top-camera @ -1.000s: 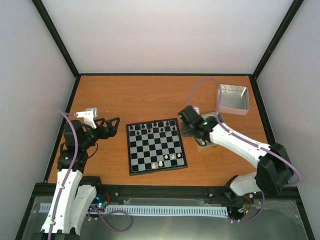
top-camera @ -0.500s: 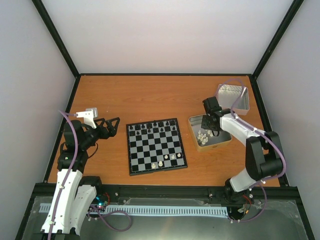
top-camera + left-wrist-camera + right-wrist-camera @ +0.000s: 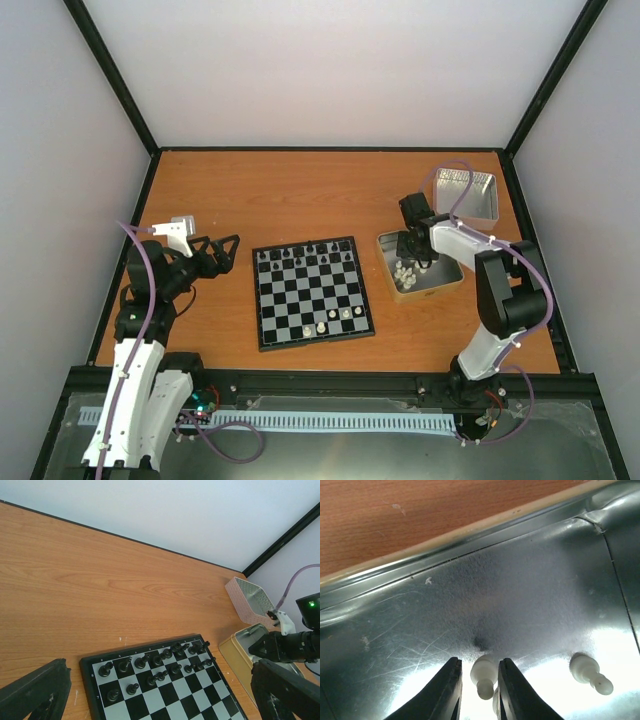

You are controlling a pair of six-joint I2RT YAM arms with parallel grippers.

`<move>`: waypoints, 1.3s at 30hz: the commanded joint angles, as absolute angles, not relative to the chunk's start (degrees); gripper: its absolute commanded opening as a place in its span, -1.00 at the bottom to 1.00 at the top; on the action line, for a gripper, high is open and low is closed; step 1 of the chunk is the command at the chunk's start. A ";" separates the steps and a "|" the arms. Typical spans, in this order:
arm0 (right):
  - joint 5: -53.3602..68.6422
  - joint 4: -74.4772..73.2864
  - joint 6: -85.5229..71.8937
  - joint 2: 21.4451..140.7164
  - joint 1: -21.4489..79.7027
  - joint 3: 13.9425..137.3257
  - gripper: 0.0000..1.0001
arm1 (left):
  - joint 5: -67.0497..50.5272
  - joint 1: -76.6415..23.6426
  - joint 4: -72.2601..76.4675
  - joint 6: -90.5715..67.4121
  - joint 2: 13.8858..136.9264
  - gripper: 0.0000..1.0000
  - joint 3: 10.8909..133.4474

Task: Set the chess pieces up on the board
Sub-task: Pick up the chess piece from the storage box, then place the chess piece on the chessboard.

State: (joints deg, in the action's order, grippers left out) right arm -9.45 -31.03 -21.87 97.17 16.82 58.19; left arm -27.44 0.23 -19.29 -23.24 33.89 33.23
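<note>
The board lies mid-table, with black figures along its far rows and a few cream-white chess pieces near its front right. More cream pieces lie in the gold-rimmed tin to its right. My right gripper reaches down into that tin. In the right wrist view its jaws stand narrowly open on either side of one cream piece, with a small gap on each side; another piece lies to the right. My left gripper hovers open and empty left of the board.
A second silver tin stands tilted at the back right, also in the left wrist view. Black frame posts and white walls bound the orange table. The tin's wall rises just beyond the right fingers.
My right arm swung from the board's right edge over to the gold-rimmed tin and lowered its gripper in among the cream pieces. The left arm has not moved.
</note>
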 commanded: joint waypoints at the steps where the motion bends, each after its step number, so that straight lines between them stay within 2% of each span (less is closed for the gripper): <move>1: -9.88 -30.15 -21.71 98.65 15.80 58.92 -0.55 | -27.77 0.02 -18.53 -23.03 33.48 1.00 33.92; 6: -9.78 -30.13 -21.63 99.05 15.61 59.01 -0.62 | -27.67 0.00 -18.62 -23.03 33.40 0.99 33.92; 11: -8.90 -30.55 -21.64 98.36 15.58 59.11 -0.94 | -27.69 0.00 -18.55 -23.03 33.40 0.99 33.87; 17: -6.04 -32.33 -21.03 92.47 17.26 60.76 -0.94 | -27.76 0.00 -18.49 -23.05 33.40 1.00 33.92; 26: -6.51 -38.53 -23.47 84.60 33.83 64.60 -0.94 | -27.60 0.02 -18.39 -23.12 33.05 0.99 33.83; 34: -5.18 -38.67 -26.35 89.61 50.59 64.64 -0.93 | -27.69 0.00 -18.60 -23.03 33.08 0.99 33.92; 39: -0.81 -37.36 -25.44 92.90 55.25 64.61 -0.92 | -27.68 0.00 -18.57 -23.09 32.99 1.00 33.83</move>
State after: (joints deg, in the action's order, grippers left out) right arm -3.29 -37.30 -25.26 91.11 52.69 64.29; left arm -27.44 0.23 -19.29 -23.24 33.47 33.23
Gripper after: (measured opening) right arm 0.058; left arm 0.997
